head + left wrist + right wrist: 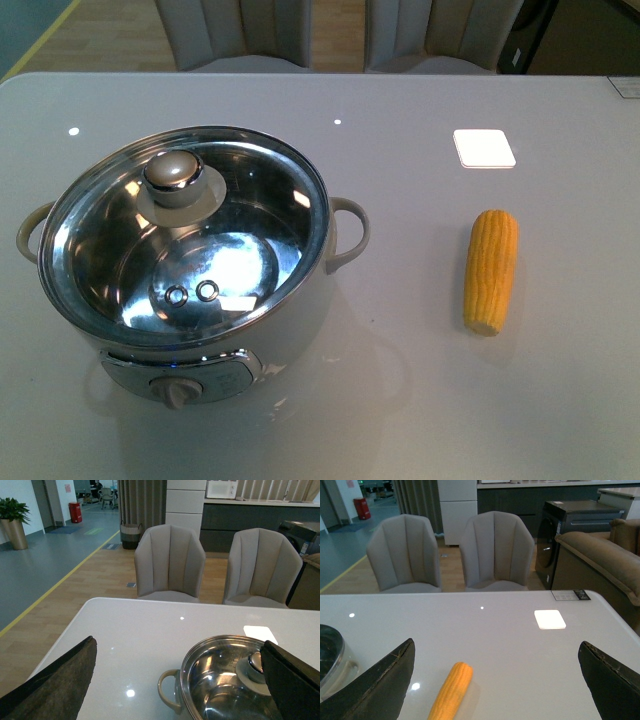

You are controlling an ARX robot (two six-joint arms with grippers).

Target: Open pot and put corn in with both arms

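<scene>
Hovering with jaws spread, left tool (178, 642) faces pot (186, 680), right tool (496, 644) corn (451, 692).

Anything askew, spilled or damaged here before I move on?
Nothing stands out. The pot sits upright with its lid seated on the rim, the corn lies whole on the table to its right, and no spill shows.
</scene>
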